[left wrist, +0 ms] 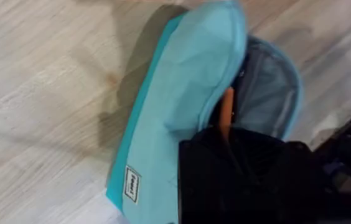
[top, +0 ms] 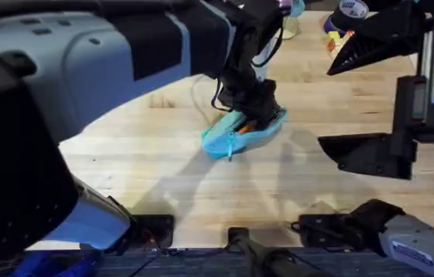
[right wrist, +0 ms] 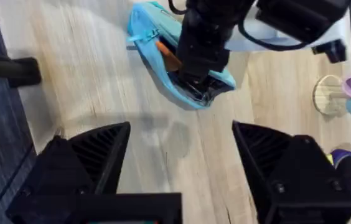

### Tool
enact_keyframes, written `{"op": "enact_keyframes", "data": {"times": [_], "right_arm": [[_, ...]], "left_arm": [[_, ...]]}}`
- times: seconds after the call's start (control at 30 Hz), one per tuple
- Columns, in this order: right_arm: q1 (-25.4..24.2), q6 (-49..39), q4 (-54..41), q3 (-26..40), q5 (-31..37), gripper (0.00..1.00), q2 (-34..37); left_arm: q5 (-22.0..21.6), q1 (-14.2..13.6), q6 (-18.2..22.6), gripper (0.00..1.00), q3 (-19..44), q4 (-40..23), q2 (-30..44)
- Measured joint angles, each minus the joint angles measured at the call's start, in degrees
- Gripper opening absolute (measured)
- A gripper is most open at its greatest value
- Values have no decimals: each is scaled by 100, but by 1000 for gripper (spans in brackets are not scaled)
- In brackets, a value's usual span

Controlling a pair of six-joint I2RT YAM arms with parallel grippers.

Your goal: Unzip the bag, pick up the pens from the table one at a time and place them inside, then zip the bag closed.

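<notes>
The light-turquoise bag (top: 228, 138) lies unzipped in the middle of the table (top: 163, 192), its mouth gaping. My left gripper (top: 252, 111) reaches down into that opening, shut on an orange pen (top: 246, 125). In the left wrist view the pen (left wrist: 226, 109) runs from between the black fingers into the bag (left wrist: 182, 93), under its raised flap. The right wrist view shows the bag (right wrist: 150, 31), the pen (right wrist: 167, 55) and the left gripper (right wrist: 197, 87) from farther off. My right gripper (top: 340, 100) hovers open to the bag's right, above the table, holding nothing.
A tape roll (top: 352, 9) and a small stand with a purple and blue object (right wrist: 337, 93) sit at the back of the table. The left arm's large grey body (top: 86, 54) looms over the table's left side. Bare wood lies in front of the bag.
</notes>
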Motion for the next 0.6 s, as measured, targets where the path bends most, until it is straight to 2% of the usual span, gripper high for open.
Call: {"op": "enact_keyframes", "data": {"times": [0.3, 0.6], "right_arm": [[0, 0, 109, 0, 0, 998, 2], [0, 0, 109, 0, 0, 997, 0]], "left_arm": [[-222, -35, 3, 44, -165, 109, 0], [-280, -37, 128, 44, -235, 653, 0]]}}
